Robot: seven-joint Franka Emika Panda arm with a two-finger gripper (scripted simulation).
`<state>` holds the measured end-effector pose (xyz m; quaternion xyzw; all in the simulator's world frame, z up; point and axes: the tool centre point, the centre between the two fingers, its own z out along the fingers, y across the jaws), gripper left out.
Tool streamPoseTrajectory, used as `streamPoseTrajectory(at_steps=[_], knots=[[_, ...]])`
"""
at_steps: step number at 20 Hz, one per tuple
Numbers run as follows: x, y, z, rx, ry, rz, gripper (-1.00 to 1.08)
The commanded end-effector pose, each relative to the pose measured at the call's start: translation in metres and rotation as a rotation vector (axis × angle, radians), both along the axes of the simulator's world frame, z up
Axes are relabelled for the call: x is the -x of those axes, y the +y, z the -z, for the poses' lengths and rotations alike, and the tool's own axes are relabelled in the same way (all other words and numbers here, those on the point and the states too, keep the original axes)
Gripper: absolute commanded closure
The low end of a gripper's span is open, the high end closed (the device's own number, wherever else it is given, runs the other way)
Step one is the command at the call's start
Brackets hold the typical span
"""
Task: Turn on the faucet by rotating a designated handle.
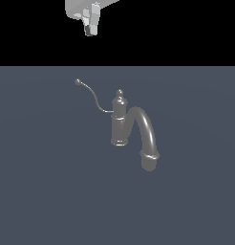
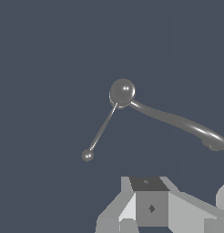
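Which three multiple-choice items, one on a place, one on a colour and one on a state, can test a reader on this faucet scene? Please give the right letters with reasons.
1. In the exterior view, to which side of the post does the thin handle extend?
A. the exterior view's left
B. the exterior view's right
C. straight down

2. What colour is the faucet?
A. red
B. grey metallic
C. gold

3. How does the end effector stand to the handle?
A. clamped on its knob
B. apart from it, high above
C. pressing on the spout

Answers:
1 A: the handle runs from the post to a knob on the exterior view's left, while the spout arches to the right.
2 B: the faucet shows grey with metallic shine.
3 B: the end effector hangs well above, touching nothing.
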<state>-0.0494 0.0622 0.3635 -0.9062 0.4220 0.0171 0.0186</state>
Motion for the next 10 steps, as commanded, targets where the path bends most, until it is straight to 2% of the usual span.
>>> streamPoseTrajectory(at_steps=[1, 10], knots=[[-0.011, 0.006, 0.012, 0.002, 0.002, 0.060, 1.08], [-0.048, 0.028, 0.061, 0.020, 0.006, 0.269, 1.08]])
